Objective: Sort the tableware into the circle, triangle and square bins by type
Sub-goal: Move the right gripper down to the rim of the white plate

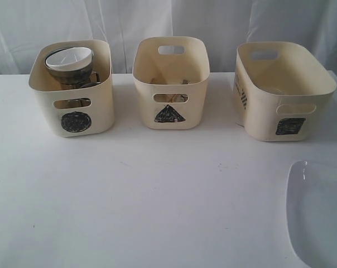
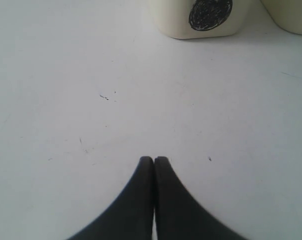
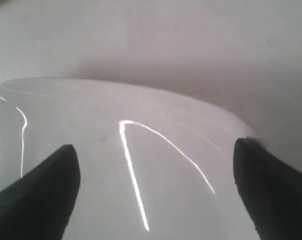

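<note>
Lined up along the back of the white table (image 1: 157,195), well apart from one another: the circle bin (image 1: 101,109) on the left, the triangle bin (image 1: 197,109) in the middle, the wider square bin (image 1: 258,111) on the right.

In the circle bin, a white bowl (image 1: 71,57) tilted on top of darker steel ware (image 1: 79,77), rising above the rim. Hard to tell mug from bowl underneath, with only a dark rim and a bit of handle showing. More metal glimpsed through the front cut-out.

In the triangle bin, only pale scraps visible over the near wall and through the handle slot, too small to name. Floor of the square bin mostly hidden behind its near wall.

At the exterior view's lower right, well apart from the bins, the large white plate (image 1: 319,212), glossy and cut off by the frame on two sides.

Both arms out of frame in the exterior view.

From the left wrist: left gripper (image 2: 154,160) pressed fully together, tips touching, clamping nothing, above bare table. Beyond it, just the base of the circle bin with its scribble cut off, and a corner of a neighbouring tub (image 2: 291,15).

From the right wrist: right gripper (image 3: 156,165) spread wide, one dark finger (image 3: 46,185) to each side, the plate filling the space between and beneath, with streaks of glare across it. Cannot tell whether the fingers touch the plate or hang just over it.
</note>
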`<state>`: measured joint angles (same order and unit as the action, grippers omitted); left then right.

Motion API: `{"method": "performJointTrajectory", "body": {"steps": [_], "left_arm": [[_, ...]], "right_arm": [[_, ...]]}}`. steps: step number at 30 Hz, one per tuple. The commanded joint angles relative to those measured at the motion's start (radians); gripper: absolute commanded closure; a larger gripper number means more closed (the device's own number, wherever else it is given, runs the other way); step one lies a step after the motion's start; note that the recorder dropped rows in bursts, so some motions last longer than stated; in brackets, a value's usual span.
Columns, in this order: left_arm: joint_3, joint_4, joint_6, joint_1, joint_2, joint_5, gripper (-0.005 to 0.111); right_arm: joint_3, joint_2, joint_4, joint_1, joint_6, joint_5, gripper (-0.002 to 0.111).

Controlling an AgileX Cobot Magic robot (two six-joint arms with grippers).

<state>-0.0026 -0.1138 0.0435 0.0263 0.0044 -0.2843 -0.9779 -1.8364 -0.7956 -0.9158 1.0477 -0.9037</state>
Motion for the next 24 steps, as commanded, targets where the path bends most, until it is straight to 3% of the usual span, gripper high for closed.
{"method": "performJointTrajectory", "body": {"steps": [1, 3, 5, 8, 24], "left_arm": [[0.003, -0.004, 0.003, 0.006, -0.004, 0.000, 0.107], [0.003, -0.004, 0.003, 0.006, -0.004, 0.000, 0.107], [0.003, -0.004, 0.003, 0.006, -0.004, 0.000, 0.107], [0.003, -0.004, 0.003, 0.006, -0.004, 0.000, 0.107], [0.003, -0.004, 0.003, 0.006, -0.004, 0.000, 0.107]], "right_arm": [[-0.071, 0.001, -0.280, -0.003, 0.049, -0.043, 0.029], [-0.106, 0.001, -0.231, -0.003, 0.091, -0.052, 0.029], [-0.102, -0.006, 0.004, -0.003, 0.068, -0.016, 0.029], [-0.102, -0.028, 0.182, -0.003, 0.040, 0.051, 0.029], [-0.102, -0.161, 0.137, -0.003, 0.053, 0.049, 0.030]]}}
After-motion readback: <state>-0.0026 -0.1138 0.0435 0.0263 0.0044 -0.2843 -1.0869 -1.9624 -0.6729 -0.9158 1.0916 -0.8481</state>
